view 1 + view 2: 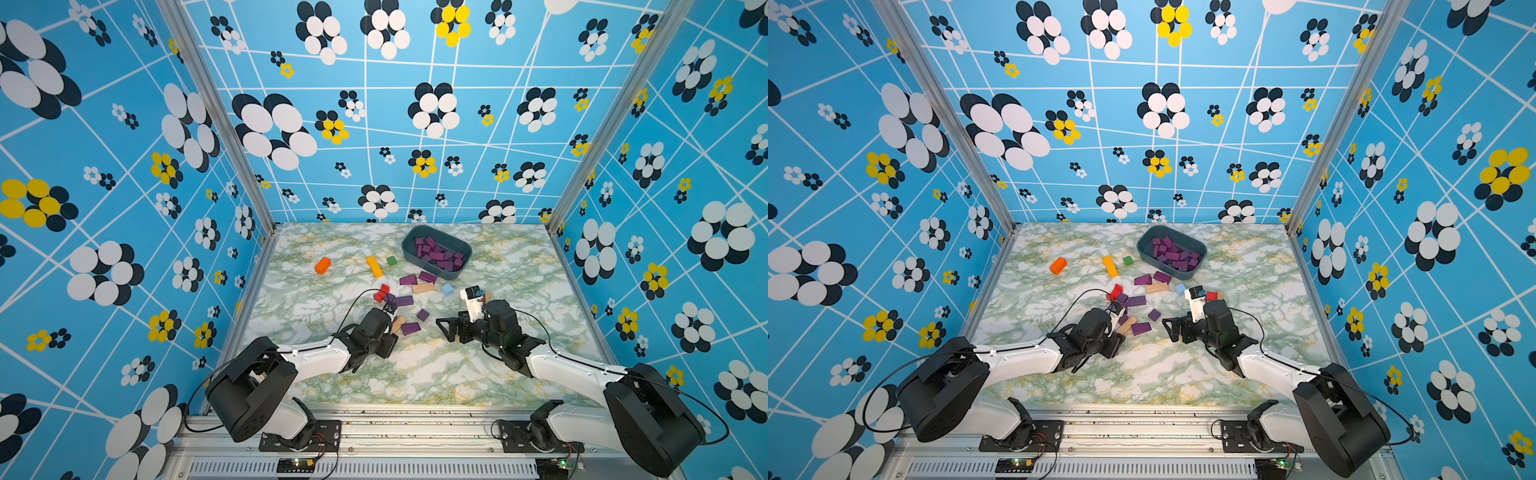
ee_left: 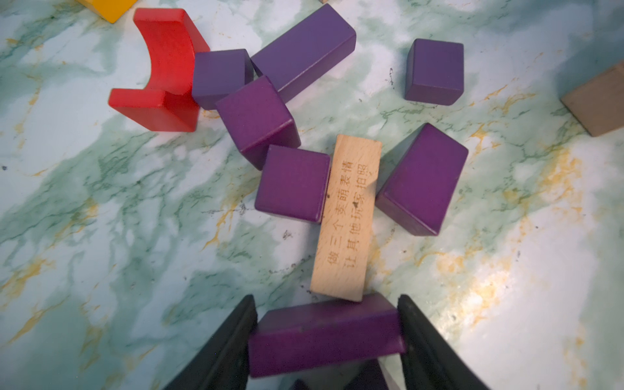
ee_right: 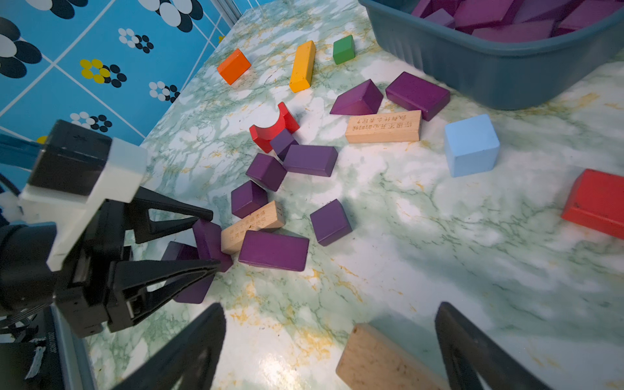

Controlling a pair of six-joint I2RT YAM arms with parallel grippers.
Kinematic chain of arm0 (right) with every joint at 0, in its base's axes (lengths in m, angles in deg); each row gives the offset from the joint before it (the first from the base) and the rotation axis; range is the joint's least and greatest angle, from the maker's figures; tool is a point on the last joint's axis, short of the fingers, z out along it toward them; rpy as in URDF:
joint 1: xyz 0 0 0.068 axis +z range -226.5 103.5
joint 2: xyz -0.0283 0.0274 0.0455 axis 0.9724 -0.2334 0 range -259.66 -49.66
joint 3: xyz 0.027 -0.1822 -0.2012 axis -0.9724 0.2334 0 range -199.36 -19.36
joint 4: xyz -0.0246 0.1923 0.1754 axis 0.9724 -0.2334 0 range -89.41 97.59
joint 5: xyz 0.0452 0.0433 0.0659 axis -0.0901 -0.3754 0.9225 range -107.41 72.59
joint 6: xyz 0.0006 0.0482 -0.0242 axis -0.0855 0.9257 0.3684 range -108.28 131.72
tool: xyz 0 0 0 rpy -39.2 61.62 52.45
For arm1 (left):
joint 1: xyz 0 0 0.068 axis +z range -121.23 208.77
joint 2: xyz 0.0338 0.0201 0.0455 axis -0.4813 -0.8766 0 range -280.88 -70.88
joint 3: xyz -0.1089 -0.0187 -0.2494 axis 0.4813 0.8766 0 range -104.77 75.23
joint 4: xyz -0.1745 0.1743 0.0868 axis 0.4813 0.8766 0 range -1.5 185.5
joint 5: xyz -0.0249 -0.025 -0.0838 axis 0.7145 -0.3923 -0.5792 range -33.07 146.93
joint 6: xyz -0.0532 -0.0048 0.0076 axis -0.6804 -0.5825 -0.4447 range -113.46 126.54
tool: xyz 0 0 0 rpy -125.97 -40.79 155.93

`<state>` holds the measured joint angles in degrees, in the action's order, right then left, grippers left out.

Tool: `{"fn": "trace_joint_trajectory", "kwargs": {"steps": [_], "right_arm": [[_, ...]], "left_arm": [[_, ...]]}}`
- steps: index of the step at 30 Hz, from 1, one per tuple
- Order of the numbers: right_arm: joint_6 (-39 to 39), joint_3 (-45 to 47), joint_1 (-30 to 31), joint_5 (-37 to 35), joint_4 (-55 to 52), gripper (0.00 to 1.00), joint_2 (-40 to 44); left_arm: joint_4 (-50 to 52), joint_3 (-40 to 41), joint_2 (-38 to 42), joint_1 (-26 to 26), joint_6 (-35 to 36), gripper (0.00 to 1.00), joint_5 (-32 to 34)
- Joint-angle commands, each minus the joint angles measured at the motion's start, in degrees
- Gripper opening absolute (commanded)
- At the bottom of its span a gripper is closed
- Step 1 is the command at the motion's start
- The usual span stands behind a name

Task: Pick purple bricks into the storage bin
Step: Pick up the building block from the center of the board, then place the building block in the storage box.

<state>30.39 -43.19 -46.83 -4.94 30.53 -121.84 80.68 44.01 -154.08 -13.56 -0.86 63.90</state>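
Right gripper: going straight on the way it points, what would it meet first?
Probably the small purple cube or the purple brick beside it, ahead of the open jaws of the right gripper; depth is unclear.

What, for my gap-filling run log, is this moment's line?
left gripper: shut on purple brick | right gripper: open | bin: holds bricks | table: loose bricks left

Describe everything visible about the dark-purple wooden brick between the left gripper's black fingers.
The dark-purple wooden brick is a matte rectangular bar. It lies crosswise in the left gripper, whose black fingers press on its two short ends. Its far long edge meets the end of a tan engraved wooden block. Another purple brick shows partly beneath it. Whether it is lifted clear of the green-marbled tabletop cannot be told.
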Motion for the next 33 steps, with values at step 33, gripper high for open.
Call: {"fn": "trace_joint_trajectory", "kwargs": {"steps": [33], "right_arm": [[1.39, -0.87, -0.07, -0.96, -0.37, 0.99, -0.91]], "left_arm": [[4.61, -15.49, 0.03, -0.17, 2.40, 0.49, 5.74]]}}
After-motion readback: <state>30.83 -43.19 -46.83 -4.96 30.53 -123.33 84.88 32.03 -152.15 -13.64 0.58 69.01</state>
